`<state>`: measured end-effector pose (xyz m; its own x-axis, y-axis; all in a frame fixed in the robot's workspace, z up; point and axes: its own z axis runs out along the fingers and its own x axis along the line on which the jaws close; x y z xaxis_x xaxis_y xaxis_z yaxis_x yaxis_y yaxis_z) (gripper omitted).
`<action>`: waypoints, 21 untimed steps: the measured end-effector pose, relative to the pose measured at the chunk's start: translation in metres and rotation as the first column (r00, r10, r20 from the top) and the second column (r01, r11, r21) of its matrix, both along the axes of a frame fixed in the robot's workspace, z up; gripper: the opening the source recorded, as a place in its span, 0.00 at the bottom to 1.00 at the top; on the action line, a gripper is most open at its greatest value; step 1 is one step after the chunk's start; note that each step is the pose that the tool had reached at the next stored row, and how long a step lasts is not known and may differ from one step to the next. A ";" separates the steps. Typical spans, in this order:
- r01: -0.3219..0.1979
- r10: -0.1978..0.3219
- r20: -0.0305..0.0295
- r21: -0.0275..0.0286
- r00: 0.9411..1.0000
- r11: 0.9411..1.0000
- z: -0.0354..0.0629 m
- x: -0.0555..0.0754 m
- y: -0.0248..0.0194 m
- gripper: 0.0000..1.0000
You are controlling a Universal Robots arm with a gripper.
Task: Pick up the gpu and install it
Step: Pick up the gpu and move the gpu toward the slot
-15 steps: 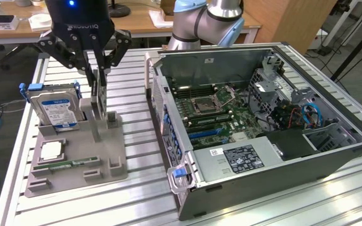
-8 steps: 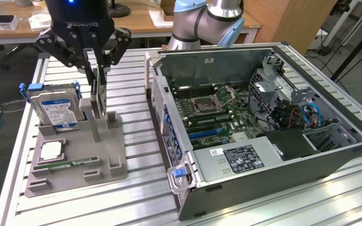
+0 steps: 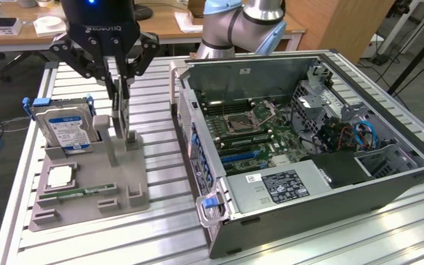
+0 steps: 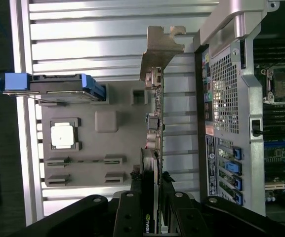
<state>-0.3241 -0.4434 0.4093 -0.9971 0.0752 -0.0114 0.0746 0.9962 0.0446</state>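
bench [image 3: 168, 232]: slatted aluminium, carries the case and the parts fixture side by side, near each other.
case [image 3: 330, 215]: lies on its side with the panel off, so the board faces up for access from above.
motherboard [image 3: 260, 135]: exposed; blue expansion slots [image 3: 238, 156] sit near the case's rear wall.
fixture [image 3: 86, 207]: grey tray at the exterior view's left; each part has its own pocket, presumably so pick positions repeat.
hard drive [image 3: 64, 127]: stands on edge in its slot, blue rails on.
end effector [image 4: 152, 177]: above the fixture, fingers pointing down and pinching the gpu from both faces.
gpu [image 4: 156, 123]: upright in the gripper, clear above the fixture, just beside the case's rear panel. Standing it on edge left both flat faces free to grip.
bracket [image 4: 161, 47]: silver, on the card end away from the fingers, so the grip is off-centre toward the other end.
CPU [image 3: 59, 176] / RAM stick [image 3: 79, 193]: the CPU lies flat, the stick stands on its long edge, both in their pockets, untouched.
hidden: the fingers cover most of the card in the exterior view, and the wrist view gives it edge-on.
hidden: edge connector not visible.
height: the card is already raised out of its slots.
cut off: case's front end runs out of frame in the wrist view.
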 end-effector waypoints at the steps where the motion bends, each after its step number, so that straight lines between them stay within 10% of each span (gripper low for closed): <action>1: 0.000 0.000 0.000 0.000 1.000 1.000 0.0000 0.001 0.0000 0.26; 21: 0.000 0.000 -0.001 0.000 1.000 1.000 0.0000 0.036 0.0000 0.26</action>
<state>-0.2882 -0.4433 0.4093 -0.9971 0.0752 -0.0103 0.0747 0.9962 0.0446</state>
